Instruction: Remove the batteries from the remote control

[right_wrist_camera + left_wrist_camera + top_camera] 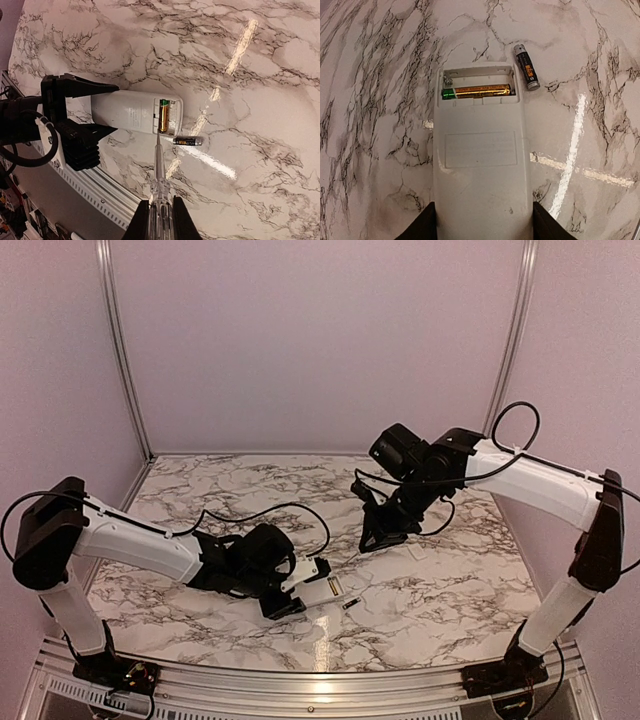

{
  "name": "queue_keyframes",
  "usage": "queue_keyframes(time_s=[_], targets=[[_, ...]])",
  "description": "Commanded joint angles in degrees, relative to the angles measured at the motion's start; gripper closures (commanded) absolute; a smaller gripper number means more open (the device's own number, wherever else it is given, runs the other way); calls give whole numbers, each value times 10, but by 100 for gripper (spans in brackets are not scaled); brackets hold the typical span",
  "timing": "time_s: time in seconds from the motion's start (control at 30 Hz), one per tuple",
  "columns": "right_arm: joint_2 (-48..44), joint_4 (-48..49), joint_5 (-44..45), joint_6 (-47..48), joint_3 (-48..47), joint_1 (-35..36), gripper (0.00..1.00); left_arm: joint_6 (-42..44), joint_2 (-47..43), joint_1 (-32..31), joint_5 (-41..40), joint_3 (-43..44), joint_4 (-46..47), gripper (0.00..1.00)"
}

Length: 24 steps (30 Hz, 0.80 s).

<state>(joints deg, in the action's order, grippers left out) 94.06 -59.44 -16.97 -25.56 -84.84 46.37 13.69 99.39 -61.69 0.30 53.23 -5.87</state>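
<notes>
Left pincer (484, 225) pinched the near end of the remote control (480, 165), one finger on each long edge, pinning it flat on the marble table (380, 100) with the open recess facing up at the far end. Inside the recess lay the golden-orange battery (477, 91), its long axis across the remote's width, green end to the left. Just off the recess's right corner, the dark battery (526, 66) rested loose on the table, angled and clear of the remote. Further right, a thin grey rod (158, 165) with a clear handle pointed at the seated battery's gold end, nearly in line with its length; whether the tip touched could not be told. Right pincer (161, 222) was pressed together on that handle. It looked the better placed arm for prying, though the loose battery sat close beside the rod's path.
</notes>
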Motion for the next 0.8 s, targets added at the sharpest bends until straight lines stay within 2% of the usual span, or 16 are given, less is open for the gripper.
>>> queue_keyframes(time_s=[0.0,0.1,0.27,0.47,0.67,0.77], targets=[[-32,-1,0,-18,26,2,100,-13,-19,-6,38,-12,-21,100],[-35,13,-8,-22,39,2,100,-14,-17,-7,38,-18,-20,98],[-32,32,-13,-29,48,2,100,-24,-1,-7,26,-15,-23,79],[-30,47,-17,-32,60,2,100,-39,8,-7,17,-16,-20,67],[-20,54,-20,-27,61,2,100,-50,2,-7,7,-15,-18,50],[-14,57,-22,-27,58,2,100,-60,-2,-7,-10,-16,-15,37]])
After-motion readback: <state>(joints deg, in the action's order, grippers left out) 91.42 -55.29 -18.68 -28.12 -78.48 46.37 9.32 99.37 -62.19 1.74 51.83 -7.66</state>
